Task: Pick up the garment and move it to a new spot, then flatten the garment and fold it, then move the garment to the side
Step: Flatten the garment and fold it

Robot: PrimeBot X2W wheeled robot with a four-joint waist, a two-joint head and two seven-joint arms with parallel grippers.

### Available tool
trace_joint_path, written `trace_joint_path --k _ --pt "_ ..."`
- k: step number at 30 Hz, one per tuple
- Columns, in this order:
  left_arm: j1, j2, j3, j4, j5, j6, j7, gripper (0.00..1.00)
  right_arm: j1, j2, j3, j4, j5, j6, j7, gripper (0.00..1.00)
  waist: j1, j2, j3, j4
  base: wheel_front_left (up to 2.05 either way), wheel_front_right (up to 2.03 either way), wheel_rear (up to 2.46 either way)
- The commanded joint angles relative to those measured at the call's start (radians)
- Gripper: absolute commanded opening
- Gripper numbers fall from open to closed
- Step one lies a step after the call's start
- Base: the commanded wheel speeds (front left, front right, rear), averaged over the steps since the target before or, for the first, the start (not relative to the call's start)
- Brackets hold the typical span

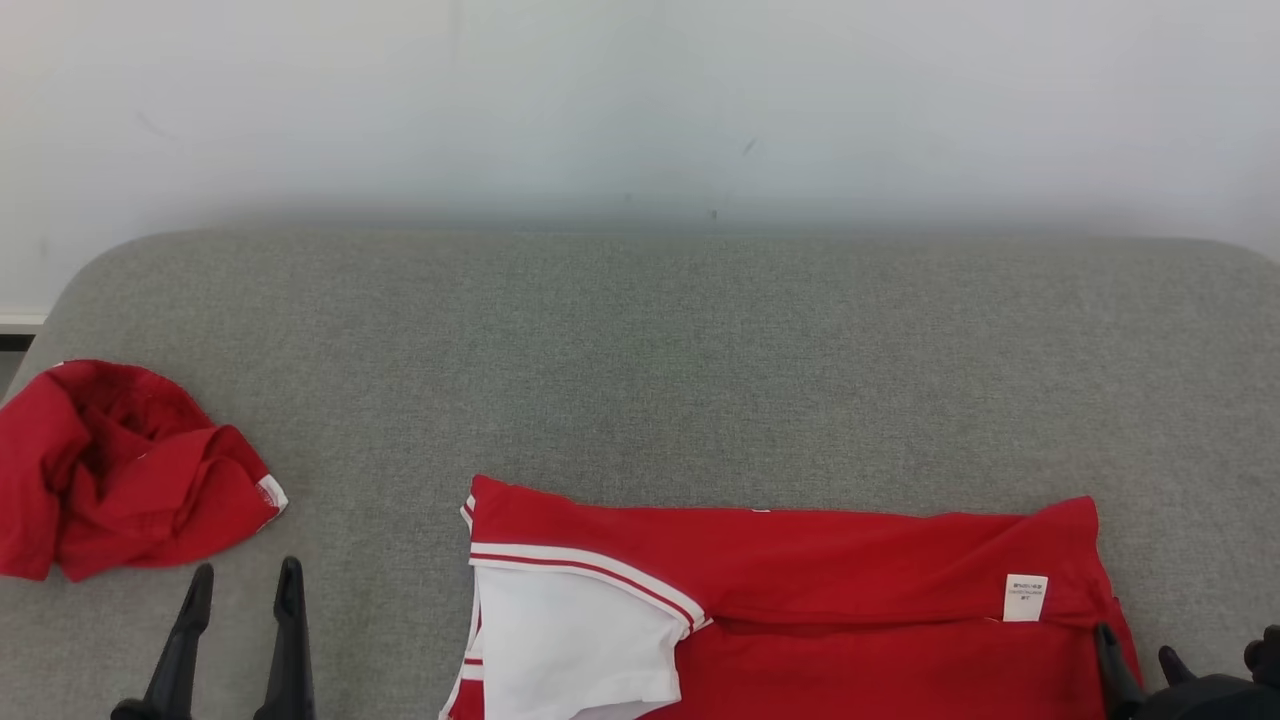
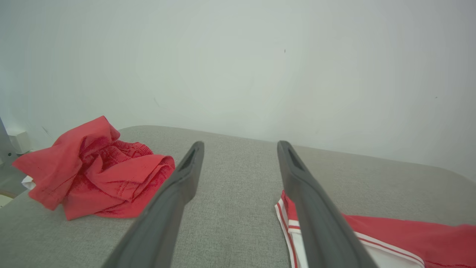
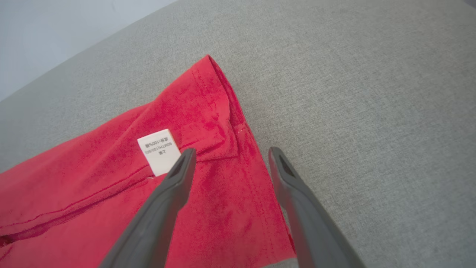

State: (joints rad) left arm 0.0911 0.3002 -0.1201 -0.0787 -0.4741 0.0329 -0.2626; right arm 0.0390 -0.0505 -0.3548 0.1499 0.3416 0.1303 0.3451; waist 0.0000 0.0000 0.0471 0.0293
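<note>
Now both gape wide, empty: left claw [image 1: 247, 568] well to the left of the folded red-and-white fabric shirt [image 1: 850, 560], right claw [image 3: 232, 150] above its edge.

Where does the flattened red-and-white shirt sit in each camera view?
Head view: red-and-white shirt along the bottom edge, centre to right.
Left wrist view: lower right corner.
Right wrist view: left and centre.
Shared landmark: the grey cushion beneath it.

Your right gripper [image 3: 231, 150]: jaws apart, empty, above garment [image 3: 111, 186] corner; white label [image 3: 158, 150] beside one finger; grey cushion [image 3: 353, 93] beneath.
</note>
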Motion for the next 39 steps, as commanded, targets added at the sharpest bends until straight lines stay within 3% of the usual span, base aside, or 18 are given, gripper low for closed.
trace_joint_path --k 1,9,16,23,33,35,37,38,39 --pt "0.026 -0.018 0.033 0.007 0.018 -0.033 -0.003 1.00 -0.023 0.000 -0.010 0.028 -0.028 0.001 -0.009 1.00 0.0000 0.0000 0.003 0.003 0.00 0.00 0.00" --pt "0.033 -0.076 0.099 0.031 0.068 -0.102 -0.003 1.00 -0.087 0.001 -0.039 0.077 -0.091 0.001 0.004 1.00 0.0000 0.0000 0.021 0.011 0.00 0.00 0.00" --pt "-0.001 -0.117 0.093 0.073 0.098 -0.139 -0.003 1.00 -0.149 0.000 -0.084 0.123 -0.212 0.001 0.106 1.00 0.0000 0.0000 0.035 0.018 0.00 0.00 0.00" --pt "-0.017 -0.127 0.104 0.101 0.111 -0.155 -0.003 1.00 -0.183 0.000 -0.088 0.187 -0.218 0.001 0.176 1.00 0.0000 0.0000 0.041 0.027 0.00 0.00 0.00" --pt "-0.013 -0.123 0.106 0.117 0.117 -0.162 -0.003 1.00 -0.211 0.003 -0.035 0.259 -0.181 0.001 0.174 1.00 0.0000 0.0000 0.035 0.028 0.00 0.00 0.00" --pt "-0.009 -0.122 0.104 0.117 0.116 -0.163 -0.003 1.00 -0.220 0.003 -0.032 0.271 -0.176 0.001 0.169 0.87 0.0000 0.0000 0.033 0.027 0.00 0.00 0.00" --pt "-0.006 -0.120 0.101 0.119 0.113 -0.164 -0.003 1.00 -0.228 0.004 -0.030 0.284 -0.172 0.001 0.166 0.61 0.0000 0.0000 0.032 0.026 0.00 0.00 0.00" --pt "-0.004 -0.119 0.100 0.119 0.112 -0.164 -0.003 1.00 -0.233 0.003 -0.032 0.289 -0.174 0.001 0.166 0.60 0.0000 0.0000 0.032 0.026 0.00 0.00 0.00" --pt "-0.003 -0.119 0.098 0.119 0.111 -0.164 -0.003 1.00 -0.236 0.003 -0.033 0.295 -0.179 0.001 0.169 0.41 0.0000 0.0000 0.033 0.026 0.00 0.00 0.00"
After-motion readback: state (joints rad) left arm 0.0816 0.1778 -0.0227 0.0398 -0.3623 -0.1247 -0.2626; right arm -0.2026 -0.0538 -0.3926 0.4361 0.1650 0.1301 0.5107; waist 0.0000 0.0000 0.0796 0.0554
